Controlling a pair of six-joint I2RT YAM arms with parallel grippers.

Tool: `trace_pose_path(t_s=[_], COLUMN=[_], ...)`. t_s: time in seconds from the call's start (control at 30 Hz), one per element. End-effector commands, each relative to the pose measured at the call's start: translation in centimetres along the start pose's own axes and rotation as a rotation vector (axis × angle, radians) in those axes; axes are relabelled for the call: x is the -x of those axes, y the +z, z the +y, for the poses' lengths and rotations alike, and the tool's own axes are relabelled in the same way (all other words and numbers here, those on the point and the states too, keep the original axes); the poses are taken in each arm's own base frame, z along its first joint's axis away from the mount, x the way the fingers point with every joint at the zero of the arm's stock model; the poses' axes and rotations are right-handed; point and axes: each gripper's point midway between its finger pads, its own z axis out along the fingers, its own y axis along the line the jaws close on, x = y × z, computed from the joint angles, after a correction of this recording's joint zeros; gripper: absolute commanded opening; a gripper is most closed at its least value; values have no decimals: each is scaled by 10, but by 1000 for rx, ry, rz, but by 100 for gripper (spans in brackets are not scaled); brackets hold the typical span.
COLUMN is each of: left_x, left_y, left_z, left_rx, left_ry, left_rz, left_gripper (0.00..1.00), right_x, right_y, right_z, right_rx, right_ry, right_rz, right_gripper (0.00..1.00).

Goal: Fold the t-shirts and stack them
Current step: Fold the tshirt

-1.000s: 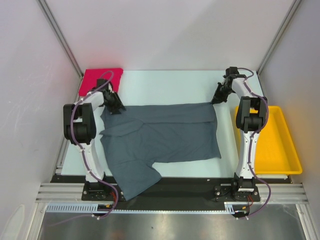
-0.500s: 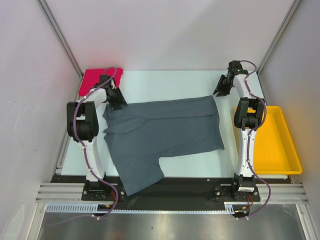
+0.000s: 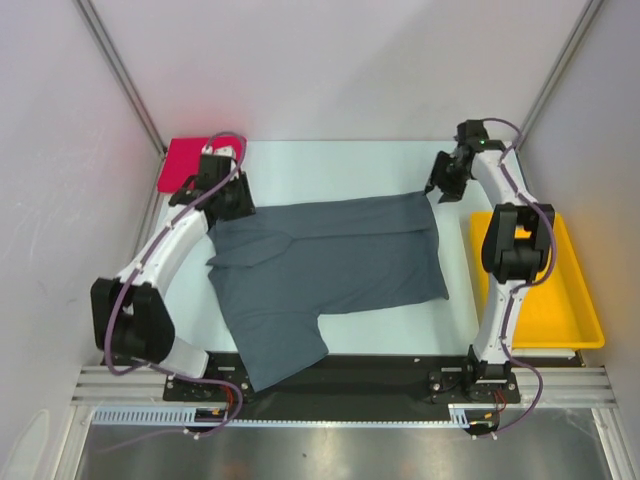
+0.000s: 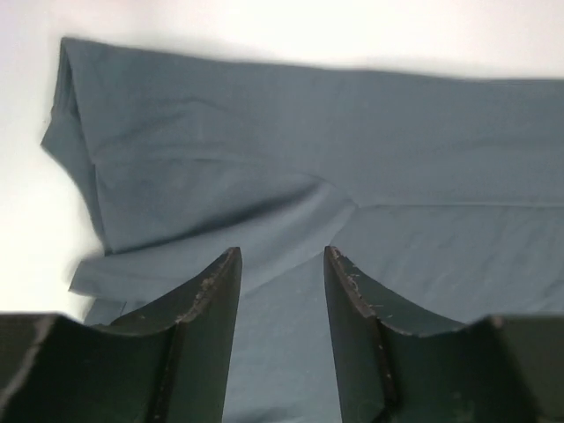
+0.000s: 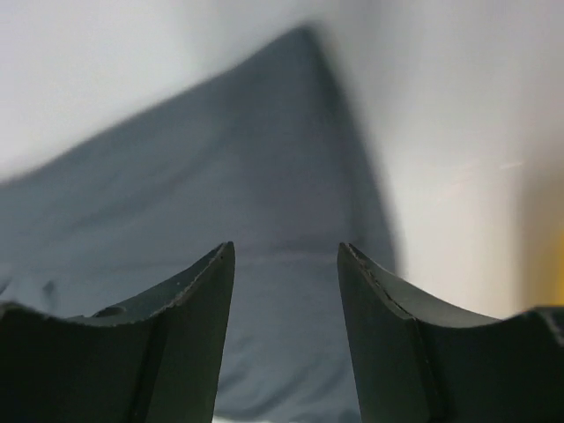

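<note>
The table point(image 3: 330, 165) bore the grey shirt point(image 3: 330, 265), spread across its middle. The tray point(image 3: 560, 300) sat at right, and the red shirt point(image 3: 185, 158) lay in the far left corner. The left gripper point(image 4: 282, 256) and right gripper point(image 5: 286, 251) stood over the grey shirt's far corners, fingers apart, empty.

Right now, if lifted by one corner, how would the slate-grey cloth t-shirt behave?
Probably floppy: the slate-grey cloth t-shirt lies creased, its far edge folded over. Likely light, lying thin and flat. Spread this wide, it would probably trail when lifted.
</note>
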Motion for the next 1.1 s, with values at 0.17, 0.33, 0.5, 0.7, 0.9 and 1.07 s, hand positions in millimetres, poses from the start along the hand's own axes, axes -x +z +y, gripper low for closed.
trace_pose_path(t_s=[0.17, 0.33, 0.5, 0.7, 0.9, 1.07], left_x=[-87, -110, -118, -132, -131, -129], left_y=[-1, 21, 38, 48, 54, 60], left_z=[18, 32, 31, 22, 26, 22], left_rx=[124, 178, 156, 122, 153, 143], left_ry=[101, 145, 154, 75, 29, 26], left_rz=[131, 195, 203, 252, 283, 295], left_gripper=[52, 49, 57, 57, 51, 43], right_x=[-126, -189, -210, -188, -172, -171], right_y=[-69, -89, -111, -121, -122, -115], right_z=[158, 171, 152, 133, 129, 132], right_rx=[506, 549, 538, 542, 558, 560], right_ry=[-158, -251, -278, -227, -181, -174], right_rz=[140, 213, 191, 135, 114, 133], right_gripper=[59, 59, 60, 60, 59, 59])
